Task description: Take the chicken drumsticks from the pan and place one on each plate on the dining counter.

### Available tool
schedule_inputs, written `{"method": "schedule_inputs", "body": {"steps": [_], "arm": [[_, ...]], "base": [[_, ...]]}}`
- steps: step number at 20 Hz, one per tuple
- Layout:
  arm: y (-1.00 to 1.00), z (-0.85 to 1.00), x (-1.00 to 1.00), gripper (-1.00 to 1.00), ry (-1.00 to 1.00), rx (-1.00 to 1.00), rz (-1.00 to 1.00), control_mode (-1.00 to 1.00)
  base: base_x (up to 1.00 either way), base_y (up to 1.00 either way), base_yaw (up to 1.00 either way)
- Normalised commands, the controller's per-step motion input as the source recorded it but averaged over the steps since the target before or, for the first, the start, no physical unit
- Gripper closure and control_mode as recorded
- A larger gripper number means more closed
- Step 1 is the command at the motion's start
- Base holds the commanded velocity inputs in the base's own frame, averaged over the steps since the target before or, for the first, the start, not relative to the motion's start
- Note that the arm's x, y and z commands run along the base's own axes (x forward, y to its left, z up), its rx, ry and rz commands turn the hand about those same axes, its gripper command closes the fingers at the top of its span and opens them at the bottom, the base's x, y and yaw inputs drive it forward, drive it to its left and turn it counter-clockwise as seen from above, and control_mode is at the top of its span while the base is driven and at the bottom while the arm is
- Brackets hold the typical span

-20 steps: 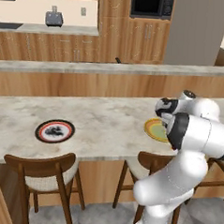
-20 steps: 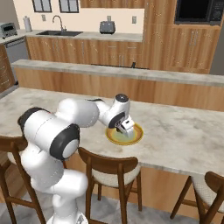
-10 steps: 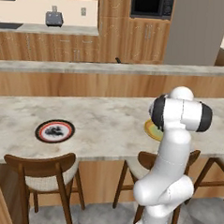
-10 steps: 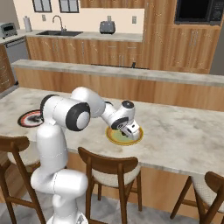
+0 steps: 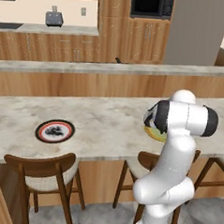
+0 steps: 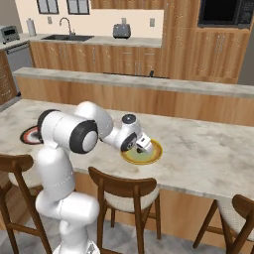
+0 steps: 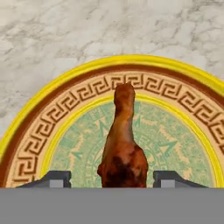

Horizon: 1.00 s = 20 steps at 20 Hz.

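Jaws stand parted, their tips either side of the chicken drumstick (image 7: 123, 151) with a gap on each side. It lies on the yellow plate (image 7: 41, 144) at lower centre of the hand view, on the counter (image 6: 208, 154). Red-rimmed plate (image 5: 55, 131) sits at left.

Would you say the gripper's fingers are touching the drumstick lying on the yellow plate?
Apart. In the hand view, green plate shows between each fingertip and the drumstick on the yellow plate.

a home kitchen: wood cabinets (image 6: 208, 47), sink (image 6: 67, 36), toaster (image 6: 121, 31), built-in microwave (image 5: 152, 4), stone-topped bench (image 5: 108, 123) with stools (image 6: 126, 196).
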Motion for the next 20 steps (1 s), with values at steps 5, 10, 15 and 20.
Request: {"method": "schedule_inputs", "body": {"steps": [5, 10, 15, 20], "arm": [[-0.06, 0.64, -0.35, -1.0, -0.17, -0.02, 0.07, -1.0], [-0.04, 1.0, -0.92, -1.0, -0.33, 0.0, 0.2, -1.0], [0.0, 1.0, -0.85, -1.0, 0.01, 0.0, 0.16, -1.0], [0.0, 1.0, -0.72, -1.0, 0.42, 0.08, 0.13, -1.0]], "base": [[0.0, 0.0, 0.0], [0.0, 0.0, 0.0], [0.0, 0.0, 0.0], [0.0, 0.0, 0.0]]}}
